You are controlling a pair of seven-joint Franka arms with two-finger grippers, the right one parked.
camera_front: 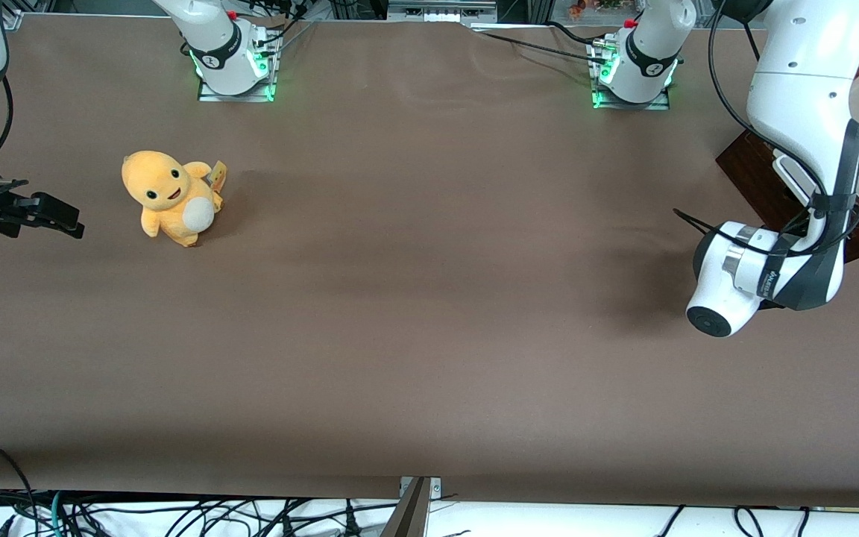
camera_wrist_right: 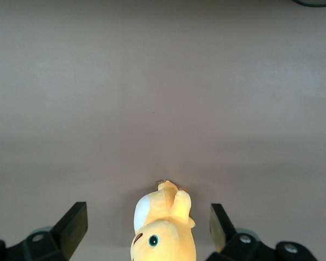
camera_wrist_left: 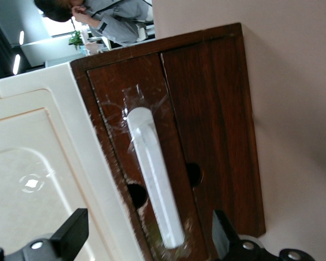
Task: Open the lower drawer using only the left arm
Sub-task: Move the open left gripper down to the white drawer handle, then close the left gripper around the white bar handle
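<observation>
The large white jointed left arm (camera_front: 802,127) bends down over the shallow dark-brown wooden lower drawer (camera_wrist_left: 201,136) at its end of the brown surface (camera_front: 429,298). Its black tool (camera_wrist_left: 146,239) faces the upper drawer's long white bar handle (camera_wrist_left: 155,179), fingers spread apart, gripping nothing.

no text, number or brand can be read with certainty. the left arm (camera_front: 798,149) carries small light lettering on a black band near its wrist, too small to make out, above the gripper (camera_wrist_left: 146,239).
</observation>
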